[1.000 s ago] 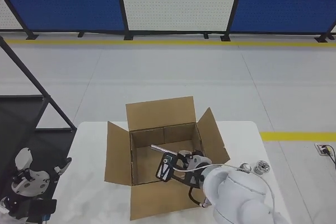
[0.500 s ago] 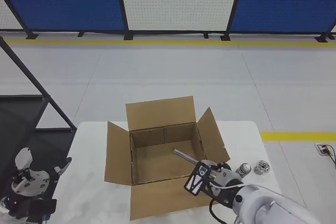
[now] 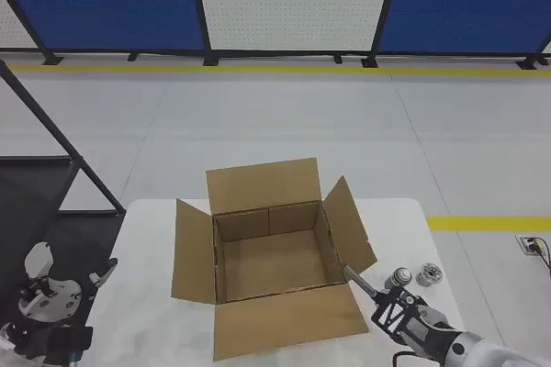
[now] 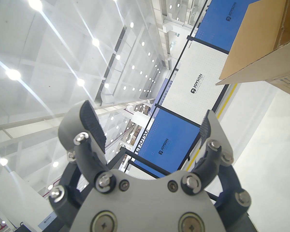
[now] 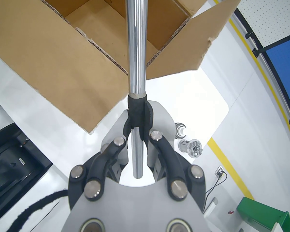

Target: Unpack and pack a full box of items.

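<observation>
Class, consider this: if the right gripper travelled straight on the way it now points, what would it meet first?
Probably the cardboard box: the metal rod held in the right gripper aims at its near corner, though depth is unclear.

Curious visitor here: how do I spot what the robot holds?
Find the open cardboard box on the white table. At its near right corner, the right gripper grips a long shiny rod. The two metal fittings nearby are short and stubby.

Top view down on the box [image 3: 264, 188], right wrist view close beside it, left wrist view ceilingward.
</observation>
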Action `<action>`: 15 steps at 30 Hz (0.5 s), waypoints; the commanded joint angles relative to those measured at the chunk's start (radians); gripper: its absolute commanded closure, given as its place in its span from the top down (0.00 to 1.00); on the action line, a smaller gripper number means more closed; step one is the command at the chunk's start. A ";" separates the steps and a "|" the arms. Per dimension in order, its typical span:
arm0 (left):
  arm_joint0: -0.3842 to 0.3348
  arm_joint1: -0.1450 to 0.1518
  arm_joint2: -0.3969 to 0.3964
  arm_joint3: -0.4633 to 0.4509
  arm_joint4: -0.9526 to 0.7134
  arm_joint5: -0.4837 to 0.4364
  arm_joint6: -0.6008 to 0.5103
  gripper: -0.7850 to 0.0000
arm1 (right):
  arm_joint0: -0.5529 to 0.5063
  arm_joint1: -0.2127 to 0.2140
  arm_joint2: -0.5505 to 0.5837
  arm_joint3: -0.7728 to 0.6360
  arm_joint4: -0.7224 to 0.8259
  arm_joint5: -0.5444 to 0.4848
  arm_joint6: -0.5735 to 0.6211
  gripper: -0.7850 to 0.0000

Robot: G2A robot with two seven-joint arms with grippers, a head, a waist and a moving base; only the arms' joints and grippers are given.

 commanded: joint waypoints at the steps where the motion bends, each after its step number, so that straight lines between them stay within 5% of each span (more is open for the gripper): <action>1: 0.000 0.000 0.000 0.000 0.000 0.000 0.000 1.00 | -0.013 0.003 0.023 0.000 -0.018 0.012 0.017 0.00; 15: 0.000 0.000 0.000 0.000 0.000 0.000 0.000 1.00 | -0.037 0.009 0.037 0.025 -0.021 -0.007 -0.027 0.00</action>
